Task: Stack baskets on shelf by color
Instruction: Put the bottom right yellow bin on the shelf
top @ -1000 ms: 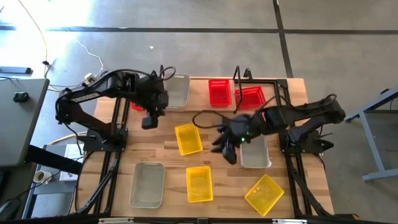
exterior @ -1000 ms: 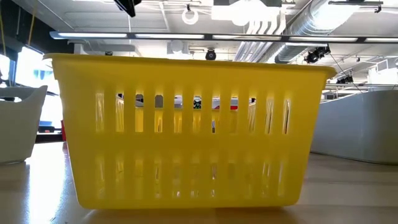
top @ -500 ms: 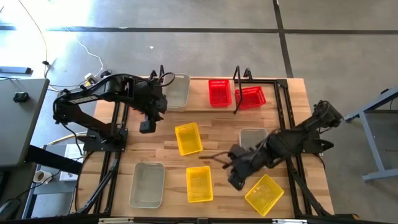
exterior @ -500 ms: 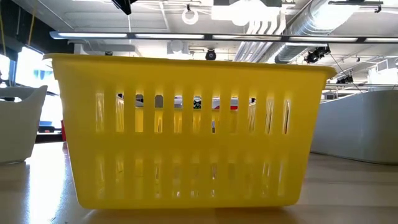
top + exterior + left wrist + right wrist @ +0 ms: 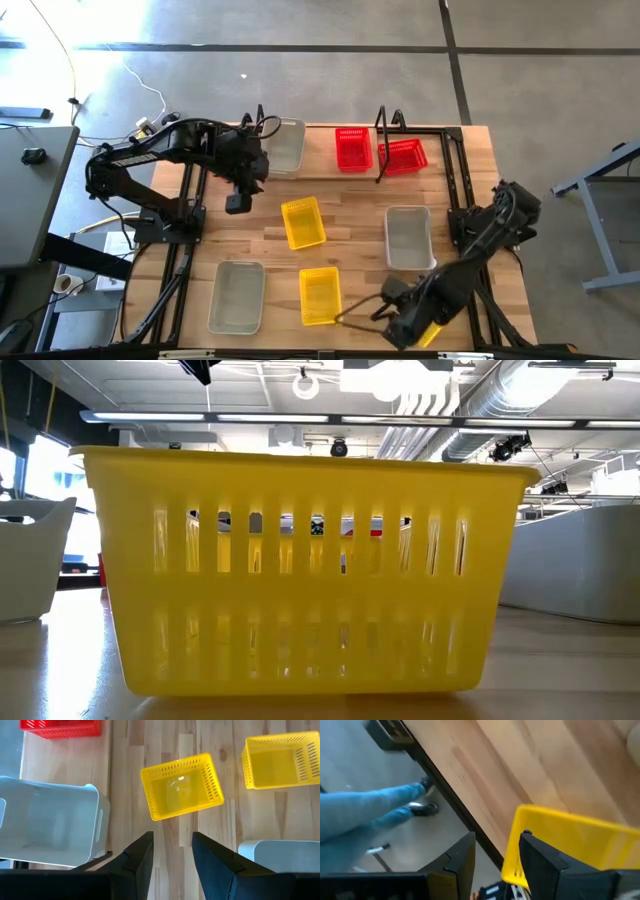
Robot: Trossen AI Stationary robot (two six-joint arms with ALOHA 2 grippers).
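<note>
In the high view, a grey basket (image 5: 285, 145) and a red basket (image 5: 352, 148) stand between the shelf's (image 5: 383, 122) upright loops. A second red basket (image 5: 403, 155) sits just right of the shelf. Two yellow baskets (image 5: 303, 222) (image 5: 320, 295) and two grey baskets (image 5: 408, 237) (image 5: 237, 297) rest on the table. My right gripper (image 5: 400, 322) is open over the third yellow basket (image 5: 437, 333) at the near right corner. Its fingers straddle that basket's wall (image 5: 512, 862). My left gripper (image 5: 172, 852) hangs open above the wood beside the far grey basket (image 5: 50, 827). My right gripper comes at the near-right yellow basket from above, one finger (image 5: 545, 860) over its inside and one outside the wall by a corner (image 5: 520, 812). I cannot tell whether either finger touches the wall. The basket rests on the table.
The black arm-mount frames (image 5: 185, 250) (image 5: 470, 260) run along both table sides. A person's blue-trousered legs (image 5: 375, 815) stand just beyond the near edge. In the low view a yellow basket (image 5: 300, 570) fills the picture, with grey baskets (image 5: 30, 560) (image 5: 580, 560) at either side.
My right gripper has swung from the middle of the table, beside the right grey basket, toward the near edge and now hangs over the near-right yellow basket. My left gripper has shifted slightly toward the near edge.
</note>
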